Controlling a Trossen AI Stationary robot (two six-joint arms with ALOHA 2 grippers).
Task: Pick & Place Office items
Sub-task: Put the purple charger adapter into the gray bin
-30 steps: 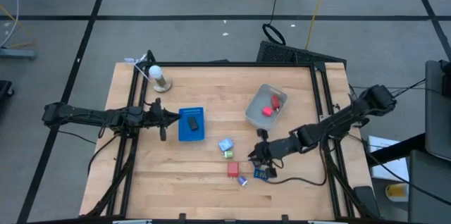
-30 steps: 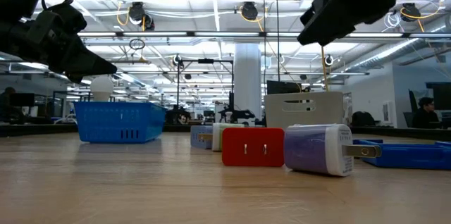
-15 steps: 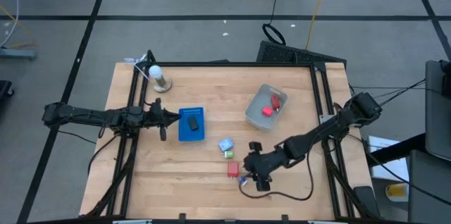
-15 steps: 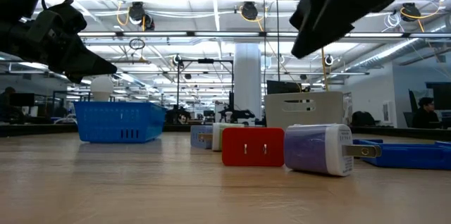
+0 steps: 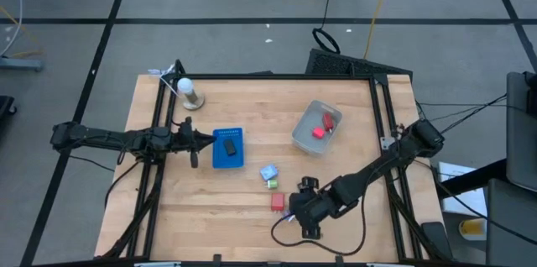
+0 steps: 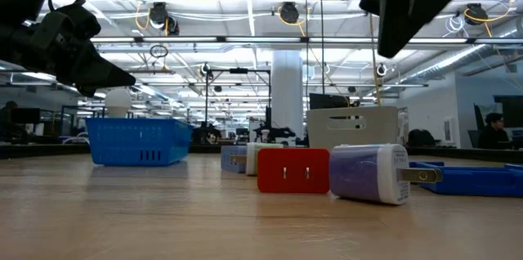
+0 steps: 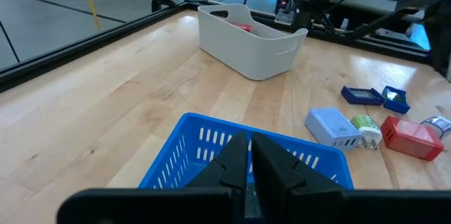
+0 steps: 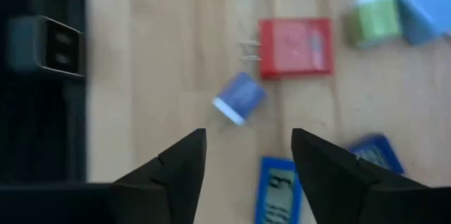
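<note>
The office items lie on the table right of its middle: a light blue block (image 5: 268, 172), a green one (image 5: 273, 184), a red block (image 5: 278, 202) and a small blue-and-white plug (image 8: 239, 97). Two flat dark blue pieces (image 8: 280, 185) lie beside the plug. My right gripper (image 8: 246, 160) hovers open above the plug and the dark blue pieces, fingers pointing down, touching nothing. My left gripper (image 7: 248, 164) is shut and held in the air at the left edge of the blue tray (image 5: 227, 148), which holds a black piece (image 5: 228, 146).
A grey tub (image 5: 317, 126) with red pieces inside stands toward the far right. A white ball on a stand (image 5: 188, 92) sits at the far left corner. A dark frame (image 5: 382, 133) runs along the table's edges. Bare wood lies near the left and near edges.
My right gripper has moved toward the table's near edge and a little to the left, from beside the dark blue pieces to over them and the small plug. The left arm and all the items have stayed where they were.
</note>
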